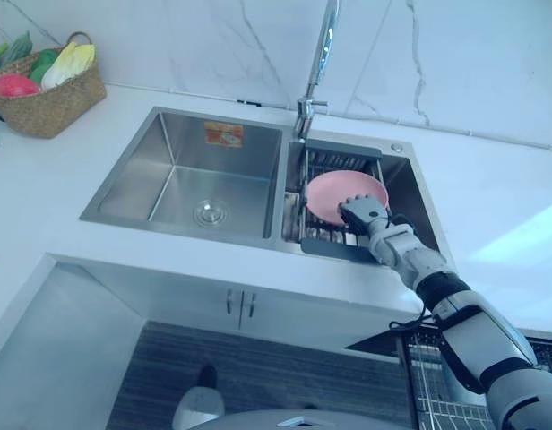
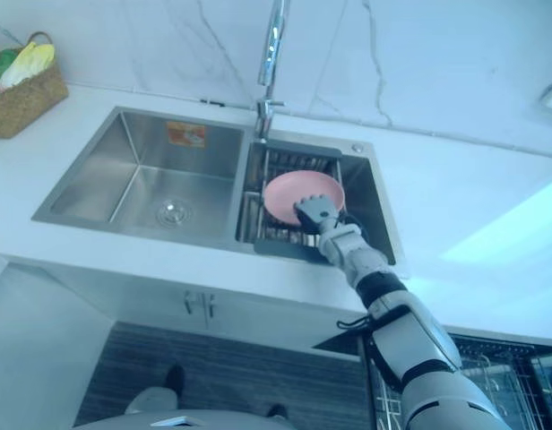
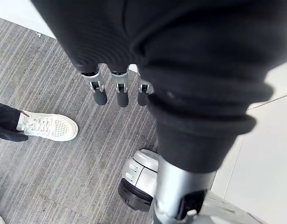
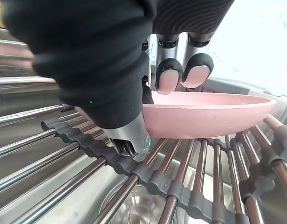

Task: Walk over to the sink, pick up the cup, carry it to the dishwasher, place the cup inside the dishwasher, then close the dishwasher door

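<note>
Fingers pinch one pink bowl — right hand | one rack | one sink

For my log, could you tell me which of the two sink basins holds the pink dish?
The right basin, with the wire rack: the pink dish lies on it, gripped by the right hand. The left basin has no rack.

A woven straw basket of green, yellow and pink produce sits at ten o'clock on the white counter. A tall chrome faucet rises at twelve o'clock before the white marble wall. Just below it lies a roll-up rack of steel rods with grey rubber ends. At six o'clock are white cabinet doors with two slim handles, and grey striped flooring. A person's white sneaker stands on that floor.
</note>
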{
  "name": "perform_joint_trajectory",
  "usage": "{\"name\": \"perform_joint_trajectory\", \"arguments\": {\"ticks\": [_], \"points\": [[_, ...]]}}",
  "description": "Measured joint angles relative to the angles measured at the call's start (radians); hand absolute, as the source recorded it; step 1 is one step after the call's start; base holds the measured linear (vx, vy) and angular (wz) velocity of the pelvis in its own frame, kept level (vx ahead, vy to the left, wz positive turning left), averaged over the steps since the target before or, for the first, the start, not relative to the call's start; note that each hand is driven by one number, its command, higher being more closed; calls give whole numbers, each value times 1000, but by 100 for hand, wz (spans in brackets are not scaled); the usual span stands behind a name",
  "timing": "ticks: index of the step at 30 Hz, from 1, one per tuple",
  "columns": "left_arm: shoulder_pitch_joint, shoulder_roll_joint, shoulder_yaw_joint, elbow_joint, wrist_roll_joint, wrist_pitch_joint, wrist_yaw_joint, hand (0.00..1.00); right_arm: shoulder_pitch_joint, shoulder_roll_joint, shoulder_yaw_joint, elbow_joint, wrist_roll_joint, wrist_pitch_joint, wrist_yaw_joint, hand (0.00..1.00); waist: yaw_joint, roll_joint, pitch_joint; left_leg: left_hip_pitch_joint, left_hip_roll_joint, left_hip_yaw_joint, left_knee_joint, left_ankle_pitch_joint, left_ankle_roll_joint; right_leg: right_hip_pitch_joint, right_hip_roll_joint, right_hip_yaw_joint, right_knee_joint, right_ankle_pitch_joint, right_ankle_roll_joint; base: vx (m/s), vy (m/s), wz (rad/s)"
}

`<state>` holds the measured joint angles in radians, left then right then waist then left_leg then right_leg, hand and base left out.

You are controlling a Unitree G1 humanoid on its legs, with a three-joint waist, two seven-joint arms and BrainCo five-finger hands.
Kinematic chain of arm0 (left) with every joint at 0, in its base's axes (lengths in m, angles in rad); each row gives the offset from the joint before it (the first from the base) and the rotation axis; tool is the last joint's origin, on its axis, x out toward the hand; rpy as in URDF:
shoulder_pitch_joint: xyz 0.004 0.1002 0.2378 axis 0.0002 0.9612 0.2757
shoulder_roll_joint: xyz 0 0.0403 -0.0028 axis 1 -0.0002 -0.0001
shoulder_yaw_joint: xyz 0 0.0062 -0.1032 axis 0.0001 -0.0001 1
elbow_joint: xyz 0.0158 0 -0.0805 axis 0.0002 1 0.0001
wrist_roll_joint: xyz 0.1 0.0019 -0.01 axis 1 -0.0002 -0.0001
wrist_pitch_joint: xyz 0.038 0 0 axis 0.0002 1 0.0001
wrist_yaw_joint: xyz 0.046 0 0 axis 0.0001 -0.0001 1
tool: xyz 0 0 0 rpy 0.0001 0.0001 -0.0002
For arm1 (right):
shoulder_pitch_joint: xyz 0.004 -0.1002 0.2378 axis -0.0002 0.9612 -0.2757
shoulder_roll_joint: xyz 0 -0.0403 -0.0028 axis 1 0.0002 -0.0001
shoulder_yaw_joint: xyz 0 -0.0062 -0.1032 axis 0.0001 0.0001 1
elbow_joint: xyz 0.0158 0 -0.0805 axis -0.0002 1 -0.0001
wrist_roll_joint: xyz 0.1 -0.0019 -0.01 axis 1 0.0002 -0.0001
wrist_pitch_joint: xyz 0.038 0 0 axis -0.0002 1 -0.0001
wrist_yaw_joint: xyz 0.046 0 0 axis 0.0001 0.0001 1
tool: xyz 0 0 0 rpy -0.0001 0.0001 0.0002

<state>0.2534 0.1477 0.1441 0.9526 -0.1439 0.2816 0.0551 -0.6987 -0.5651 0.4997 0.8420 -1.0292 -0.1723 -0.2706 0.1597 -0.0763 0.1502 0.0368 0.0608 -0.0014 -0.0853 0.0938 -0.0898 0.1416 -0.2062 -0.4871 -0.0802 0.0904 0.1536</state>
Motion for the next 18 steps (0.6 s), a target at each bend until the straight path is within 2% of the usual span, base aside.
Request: {"name": "perform_joint_trajectory", "arguments": {"ticks": [4, 11, 13, 18], "points": [[0, 0, 0, -1, 0, 0, -5, 0, -4, -30, 0, -6, -67, -22, -29, 100, -1, 0, 0, 0, 0, 2, 0, 0, 0, -1, 0, 2, 0, 0, 0, 0, 0, 0], [1, 1, -11, -20, 11, 4, -5, 0, -21, -60, 0, -86, -153, -52, -27, 100, -15, 0, 0, 13, 5, 32, 0, -4, -1, -5, 0, 31, 0, 3, -1, -1, 1, -11], [1, 5, -32, -23, 16, 6, -5, 0, -21, -79, 0, -121, -162, -69, -25, 100, -24, -1, 1, 17, 5, 40, 0, -6, -1, -7, 0, 39, 0, 4, 0, -5, 1, -15], [-3, 9, -39, -24, 21, 27, -16, 0, -23, -115, 0, -131, -165, -71, -19, 100, -29, -2, 1, 16, 8, 67, 0, -8, 0, -26, 2, 66, 0, 12, -3, -12, 2, -14]]}}
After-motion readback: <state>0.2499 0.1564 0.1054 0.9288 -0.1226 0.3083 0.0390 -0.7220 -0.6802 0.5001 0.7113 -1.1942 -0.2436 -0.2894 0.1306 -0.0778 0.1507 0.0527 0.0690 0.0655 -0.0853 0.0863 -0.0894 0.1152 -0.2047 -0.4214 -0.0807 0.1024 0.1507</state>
